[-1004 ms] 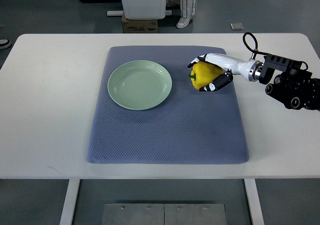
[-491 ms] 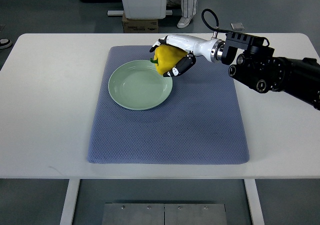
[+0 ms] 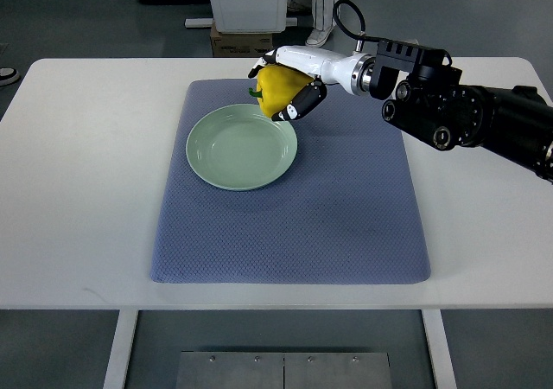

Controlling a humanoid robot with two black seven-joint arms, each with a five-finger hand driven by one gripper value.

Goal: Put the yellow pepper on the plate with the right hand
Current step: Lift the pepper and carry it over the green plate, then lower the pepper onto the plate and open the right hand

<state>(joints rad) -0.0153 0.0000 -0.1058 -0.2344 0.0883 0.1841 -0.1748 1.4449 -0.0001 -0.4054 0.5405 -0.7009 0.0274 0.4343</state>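
White tabletop (image 3: 86, 190) fills the frame, with a blue-grey mat (image 3: 346, 225) at its centre. Reaching in from the right edge, the right hand (image 3: 289, 82) has its fingers clamped around the yellow pepper (image 3: 275, 91), held at the upper-right rim of the pale green plate (image 3: 233, 151) in the mat's upper left. A cardboard box (image 3: 242, 41) sits on the floor at top centre.

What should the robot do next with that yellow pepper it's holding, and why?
Probably carry it a little further left and toward the near side, then lower it. The right hand grips the yellow pepper at the far right rim of the green plate, not over its empty middle.
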